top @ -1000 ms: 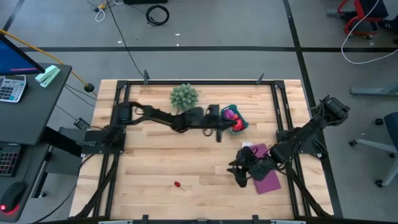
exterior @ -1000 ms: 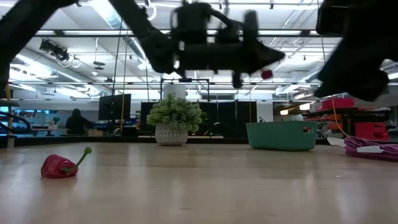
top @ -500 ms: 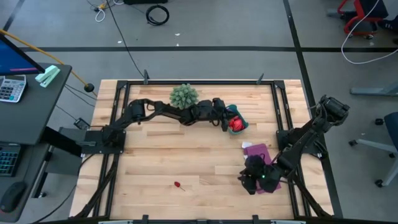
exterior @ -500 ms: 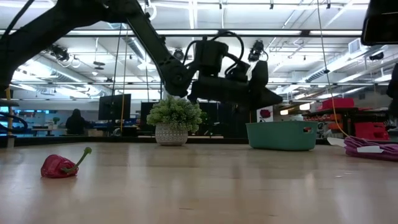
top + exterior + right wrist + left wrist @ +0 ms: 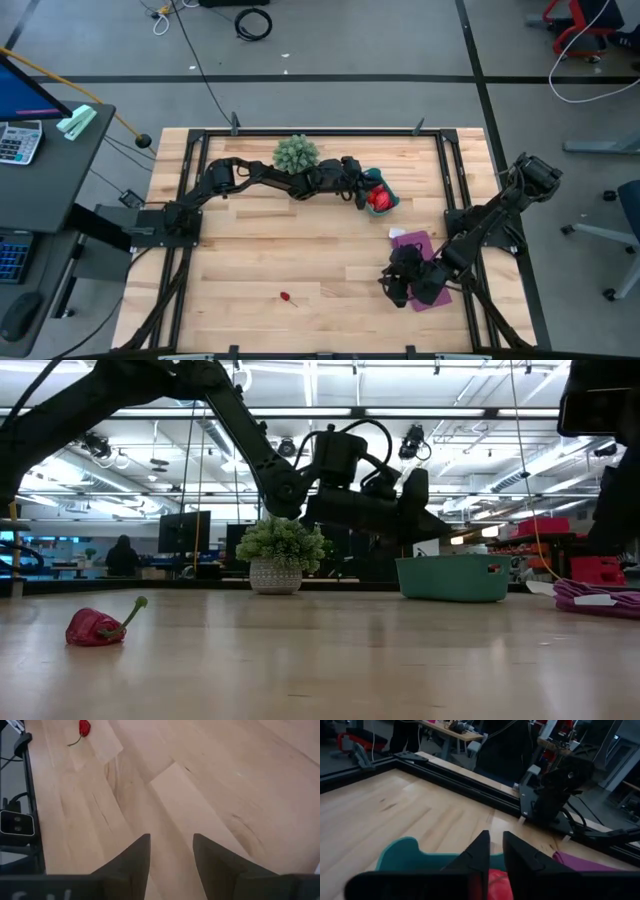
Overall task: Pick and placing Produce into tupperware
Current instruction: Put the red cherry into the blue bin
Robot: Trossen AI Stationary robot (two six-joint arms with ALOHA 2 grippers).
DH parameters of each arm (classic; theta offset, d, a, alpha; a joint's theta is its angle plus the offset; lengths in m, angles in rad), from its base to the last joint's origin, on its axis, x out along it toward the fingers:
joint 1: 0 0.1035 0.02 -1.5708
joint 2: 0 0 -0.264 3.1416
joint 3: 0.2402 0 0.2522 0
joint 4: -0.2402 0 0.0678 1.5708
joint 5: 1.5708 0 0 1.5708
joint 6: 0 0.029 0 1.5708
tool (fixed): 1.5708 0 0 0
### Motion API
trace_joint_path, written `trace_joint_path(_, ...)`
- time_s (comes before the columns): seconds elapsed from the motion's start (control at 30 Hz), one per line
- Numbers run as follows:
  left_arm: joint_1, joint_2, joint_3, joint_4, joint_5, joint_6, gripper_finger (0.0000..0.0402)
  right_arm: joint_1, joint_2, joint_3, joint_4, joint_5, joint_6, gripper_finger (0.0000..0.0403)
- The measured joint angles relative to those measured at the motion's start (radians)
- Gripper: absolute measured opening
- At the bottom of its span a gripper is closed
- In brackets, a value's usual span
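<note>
Left end effector point(image 5: 366, 192) upper centre of high view, over teal tupperware point(image 5: 388, 205); fingers point(image 5: 517, 855) narrowly apart, clamped on nothing. Red produce point(image 5: 379, 200) inside tub. Right end effector point(image 5: 392, 288) lower right, beside purple sheet point(image 5: 432, 292), fingers apart, empty. Small red pepper point(image 5: 286, 298) on worktop point(image 5: 250, 260), lower centre. Spiky green plant point(image 5: 296, 154) upper centre.

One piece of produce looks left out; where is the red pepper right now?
In the high view the red pepper lies alone on the table's near-centre boards, left of the right gripper, far from the teal tub.
</note>
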Motion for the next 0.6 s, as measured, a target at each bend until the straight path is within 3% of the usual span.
trace_joint_path(0.17, 0.006, -0.016, 0.0, -0.003, 0.01, -0.049, 0.0106, -0.007, 0.0, 0.0, 0.002, 0.001, -0.046, 0.0158)
trace_joint_path(0.27, 0.02, -0.071, -0.001, 0.0, 0.085, -0.129, 0.0127, -0.007, 0.0, 0.0, 0.012, 0.026, -0.085, 0.0158)
trace_joint_path(0.43, 0.084, -0.211, 0.0, 0.0, 0.346, -0.272, 0.0142, -0.009, 0.012, -0.001, 0.137, 0.155, -0.247, 0.0158)
trace_joint_path(0.6, 0.157, -0.376, 0.0, 0.004, 0.587, -0.357, 0.0132, -0.037, 0.118, -0.001, 0.507, 0.176, -0.539, 0.0158)
